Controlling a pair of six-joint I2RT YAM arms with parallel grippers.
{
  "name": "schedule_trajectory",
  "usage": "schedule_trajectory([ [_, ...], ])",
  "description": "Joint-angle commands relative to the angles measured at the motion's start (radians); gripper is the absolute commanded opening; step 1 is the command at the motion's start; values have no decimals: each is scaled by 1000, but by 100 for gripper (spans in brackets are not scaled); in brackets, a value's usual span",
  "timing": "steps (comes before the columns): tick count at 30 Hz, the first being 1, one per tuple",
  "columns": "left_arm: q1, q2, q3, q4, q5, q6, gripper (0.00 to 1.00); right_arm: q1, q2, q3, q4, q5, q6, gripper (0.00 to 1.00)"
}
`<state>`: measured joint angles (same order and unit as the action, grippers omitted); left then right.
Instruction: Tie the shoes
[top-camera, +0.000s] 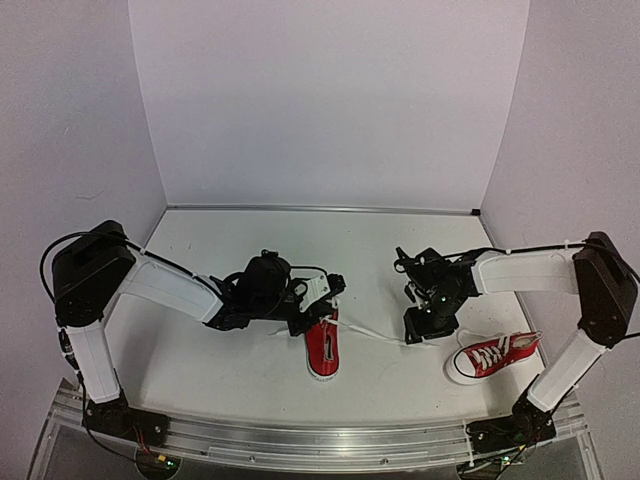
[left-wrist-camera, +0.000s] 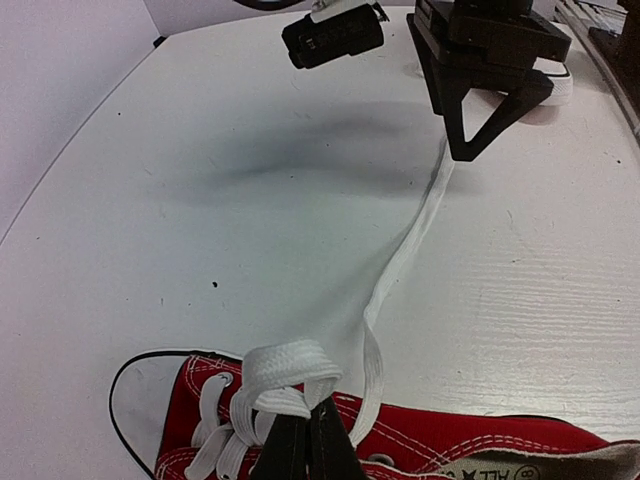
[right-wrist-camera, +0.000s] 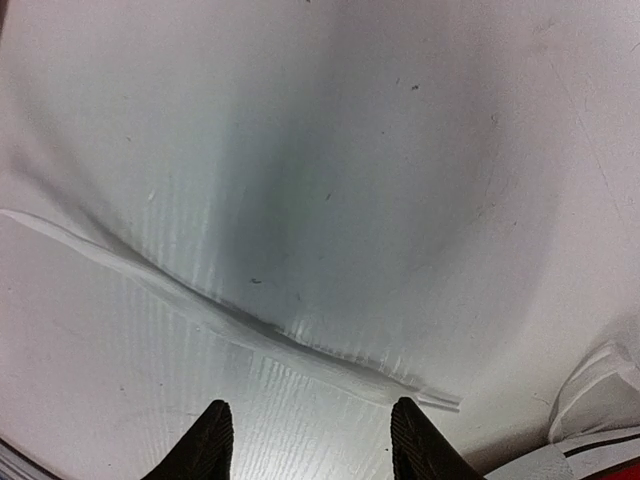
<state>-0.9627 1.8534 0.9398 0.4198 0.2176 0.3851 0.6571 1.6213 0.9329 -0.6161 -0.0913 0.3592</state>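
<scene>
One red shoe (top-camera: 322, 348) lies mid-table with its toe toward the back. It also shows in the left wrist view (left-wrist-camera: 480, 445). My left gripper (top-camera: 316, 322) is over its laces, shut on a white lace loop (left-wrist-camera: 290, 365); the gripper (left-wrist-camera: 305, 440) pinches it from above. A long loose lace strand (left-wrist-camera: 410, 250) runs flat across the table to my right gripper (top-camera: 420, 325). That gripper (right-wrist-camera: 312, 440) is open, low over the strand's free end (right-wrist-camera: 440, 400), not holding it. The second red shoe (top-camera: 493, 355) sits upright at the front right.
The white table (top-camera: 230, 360) is walled by pale panels at the back and sides. A metal rail (top-camera: 320, 440) runs along the near edge. The second shoe's white sole (right-wrist-camera: 600, 395) is close to the right of my right gripper.
</scene>
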Motion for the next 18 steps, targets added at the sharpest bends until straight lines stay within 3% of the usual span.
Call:
schedule_trajectory([
  [1,-4,-2,2,61,17,-3,0,4,21,-1,-28,56,-8,56],
  [15,-4,12,17,62,19,3,0,4,136,40,-16,28,-34,52],
  [18,-4,11,18,62,20,2,0,4,151,43,-16,8,-43,42],
])
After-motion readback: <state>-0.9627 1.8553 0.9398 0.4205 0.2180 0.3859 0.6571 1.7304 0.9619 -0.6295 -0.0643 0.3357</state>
